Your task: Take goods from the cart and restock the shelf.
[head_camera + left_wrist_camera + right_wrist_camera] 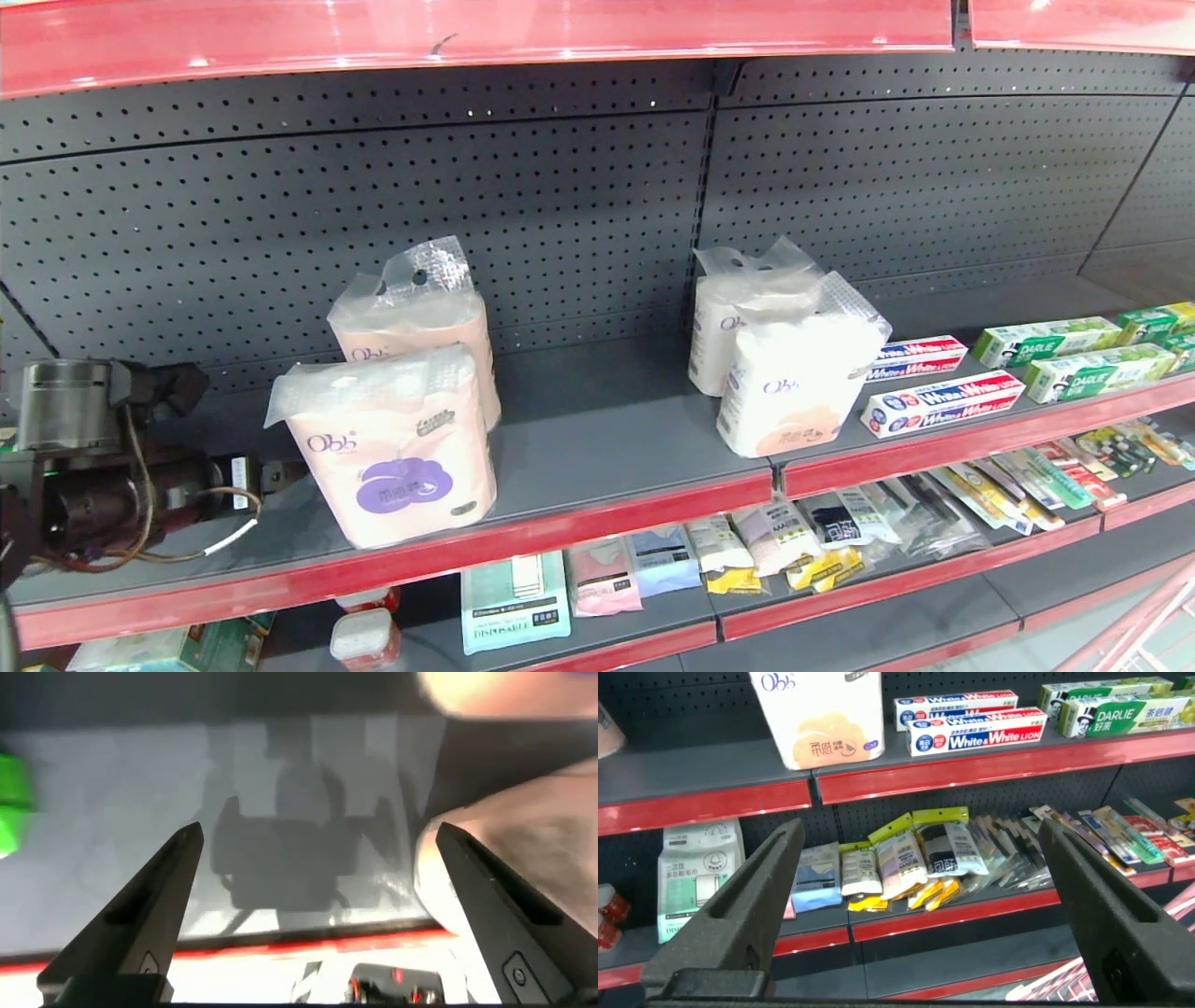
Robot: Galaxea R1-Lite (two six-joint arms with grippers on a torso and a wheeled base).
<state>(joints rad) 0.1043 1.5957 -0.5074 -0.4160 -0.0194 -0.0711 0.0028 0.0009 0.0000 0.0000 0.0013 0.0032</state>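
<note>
Tissue packs on the shelf, both grippers spread and empty

Four tissue packs stand upright on the grey shelf [607, 429], in two pairs. In the left pair, the purple-label pack [392, 448] sits near the red front edge, with the rear pink pack [425, 313] close behind it. In the right pair, the front white pack [794, 378] overlaps the rear white pack [724, 322].

The left gripper [318, 831] hangs low over bare shelf board, its fingers [149, 910] spread wide with nothing between them. One finger lies in front of a pale pack [533, 849]; whether they touch cannot be told. In the head view the left arm [93, 457] lies at the shelf's left end, beside the purple-label pack.

The right gripper [922, 826] faces the shelving from well apart. Its fingers [738, 915] are equally wide and grip nothing.

The head view takes in all four packs and the perforated back panel [467, 187]. The right wrist view looks lower and catches the base of the front white pack. On the same shelf board, to the right of that pack, lie the white toothpaste boxes [943, 401] and, further right, the green toothpaste boxes [1097, 371]. Flat packets [906, 863] lie in a row on the shelf below. The left wrist view gives the close look at the board's red edge [308, 943]
</note>
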